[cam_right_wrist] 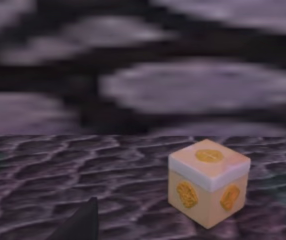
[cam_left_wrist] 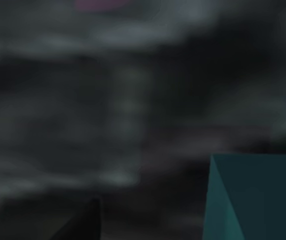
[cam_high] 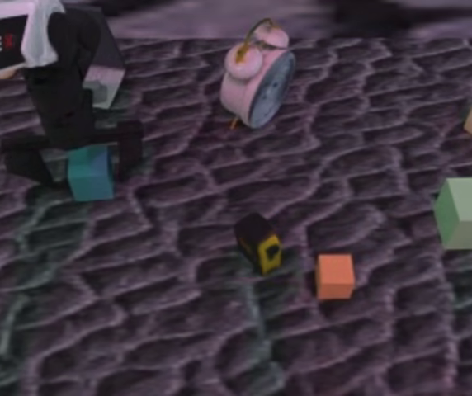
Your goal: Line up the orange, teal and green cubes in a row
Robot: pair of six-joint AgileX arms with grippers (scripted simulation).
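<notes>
Cubes sit scattered around the small black-and-yellow block [cam_high: 259,242], which lies near the middle of the purple-veined table [cam_high: 178,330]. Just to the right of that block and a touch nearer the lower edge rests the orange cube [cam_high: 335,275], apart from it. Farther right again, near the table's right edge, stands the green cube [cam_high: 469,213], well apart from the orange one. The teal cube [cam_high: 90,173] is far to the left of the block and somewhat higher in the top view.

Left gripper [cam_high: 73,157] is down over the teal cube — its two dark fingers are spread and stand either side of it, one [cam_high: 129,148] just off the cube's right face and the other out past its left. They look to bracket the cube rather than clamp it, though from above I cannot tell for sure whether either pad touches. In the left wrist view a corner of the teal cube [cam_left_wrist: 255,197] fills the lower part, with a dark fingertip [cam_left_wrist: 83,225] apart from it.

A pink alarm clock [cam_high: 257,76] stands above the block, tilted. A cream box [cam_right_wrist: 209,182] with orange round marks sits at the far right, above the green cube. The right gripper is out of the top view — I cannot tell how its fingers stand.
</notes>
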